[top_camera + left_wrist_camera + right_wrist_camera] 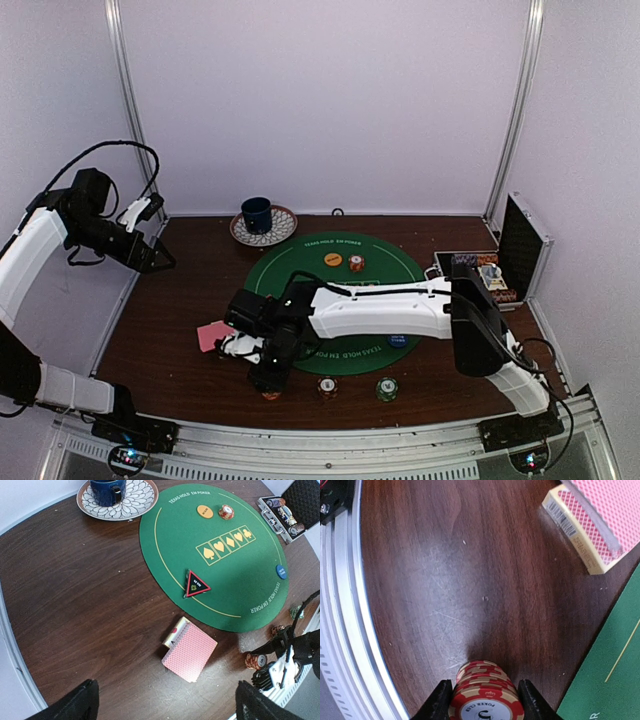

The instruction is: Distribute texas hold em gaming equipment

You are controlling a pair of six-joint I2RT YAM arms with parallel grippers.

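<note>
My right gripper (486, 700) is shut on a stack of red striped poker chips (485, 687) that stands on the brown table near the front rail. In the top view this gripper (268, 378) hangs over that stack (271, 395), left of the green mat (300, 262). A pink-backed deck of cards (190, 651) lies tilted on a yellowish card box (575, 530) just beyond. The red-edged black triangle marker (196, 583) sits on the mat. My left gripper (167, 705) is open, raised at the far left (150, 255), holding nothing.
On the mat lie an orange disc (333, 260), an orange chip (356, 263) and a blue disc (398, 340). Two more chip stacks (327, 387) (387, 388) stand along the front. A blue cup (257, 213) on a saucer is at the back; the open case (490, 270) is at the right.
</note>
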